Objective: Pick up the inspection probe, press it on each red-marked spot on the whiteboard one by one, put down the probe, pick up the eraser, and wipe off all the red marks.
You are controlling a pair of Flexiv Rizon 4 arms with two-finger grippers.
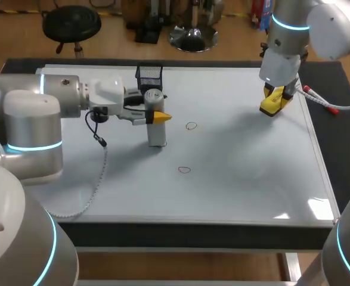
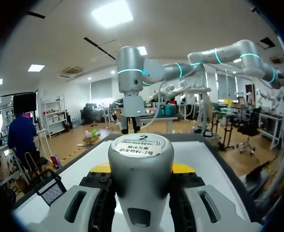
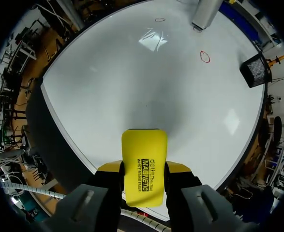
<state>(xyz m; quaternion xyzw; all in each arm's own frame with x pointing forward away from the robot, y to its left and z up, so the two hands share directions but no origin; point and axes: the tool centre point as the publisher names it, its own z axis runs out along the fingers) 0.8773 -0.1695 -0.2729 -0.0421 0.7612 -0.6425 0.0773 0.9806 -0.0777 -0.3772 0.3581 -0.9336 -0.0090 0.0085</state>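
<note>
The inspection probe [image 1: 156, 122], a grey cylinder with a labelled top, stands upright with its lower end on the whiteboard [image 1: 234, 179]. My left gripper [image 1: 157, 117] is shut on it from the side. In the left wrist view the probe [image 2: 141, 159] fills the gap between the fingers. Three red marks show: one [image 1: 191, 126] just right of the probe, one [image 1: 183, 170] nearer the front, one partly hidden at the probe's lower end. My right gripper [image 1: 274, 102] is shut on the yellow eraser [image 1: 272, 100] above the board's far right part. The right wrist view shows the eraser [image 3: 144, 166] and all three marks [image 3: 205, 56] [image 3: 159, 20].
A black mesh basket [image 1: 149, 74] stands at the board's far edge behind the probe. A red-capped marker [image 1: 319, 99] lies beyond the board's right edge, close to my right gripper. A cable [image 1: 97, 173] hangs from my left wrist over the board's left side.
</note>
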